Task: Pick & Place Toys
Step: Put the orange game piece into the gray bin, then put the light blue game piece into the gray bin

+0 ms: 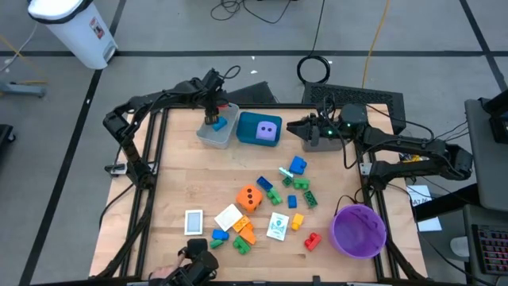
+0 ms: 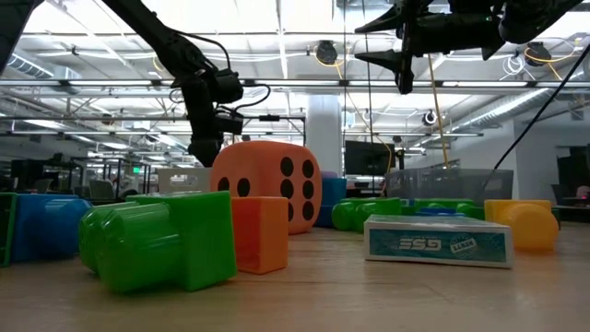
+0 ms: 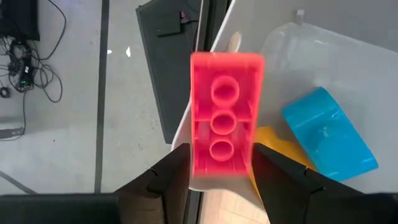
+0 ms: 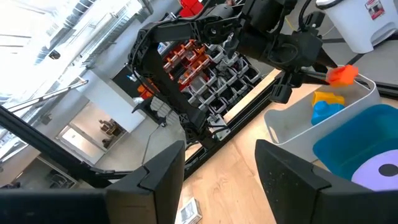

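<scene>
While left pincer (image 3: 221, 177) grips red brick (image 3: 224, 118) over grey tray (image 1: 213, 133), rim near: release may bounce brick out. Right pincer (image 4: 221, 165) open, empty.

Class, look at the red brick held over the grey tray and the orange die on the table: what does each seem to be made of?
Red brick: probably hard moulded plastic, smooth with a slight sheen; its hollow underside shows round tubes. Orange die: matte with rounded corners and black dots, perhaps foam or soft plastic; the look leaves it open.
</scene>
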You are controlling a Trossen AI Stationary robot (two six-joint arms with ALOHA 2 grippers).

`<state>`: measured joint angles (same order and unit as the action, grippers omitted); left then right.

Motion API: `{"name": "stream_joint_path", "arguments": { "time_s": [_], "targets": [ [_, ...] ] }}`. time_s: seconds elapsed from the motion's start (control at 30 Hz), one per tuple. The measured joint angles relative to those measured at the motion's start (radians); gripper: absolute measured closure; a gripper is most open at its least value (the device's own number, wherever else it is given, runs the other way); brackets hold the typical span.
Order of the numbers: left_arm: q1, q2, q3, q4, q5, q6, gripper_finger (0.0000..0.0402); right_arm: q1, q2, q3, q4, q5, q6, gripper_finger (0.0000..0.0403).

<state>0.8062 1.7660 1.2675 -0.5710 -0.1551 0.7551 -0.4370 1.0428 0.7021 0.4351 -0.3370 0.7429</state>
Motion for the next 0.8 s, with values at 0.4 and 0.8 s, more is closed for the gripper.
{"name": "stream_joint_path", "arguments": {
  "time_s": [0.4, 0.8],
  "targets": [
    [-0.047, -0.023, 0.02, -0.01, -0.11, -0.053, 0.0222, 0.0, 0.0, 0.0, 0.0, -0.001, 0.002, 0.0215],
    [-0.062, -0.222, 0.232, 0.024, 0.29, -0.442, 0.0222, 0.0, 0.0, 0.0, 0.01, -0.002, 0.046, 0.0214]
  ]
}}
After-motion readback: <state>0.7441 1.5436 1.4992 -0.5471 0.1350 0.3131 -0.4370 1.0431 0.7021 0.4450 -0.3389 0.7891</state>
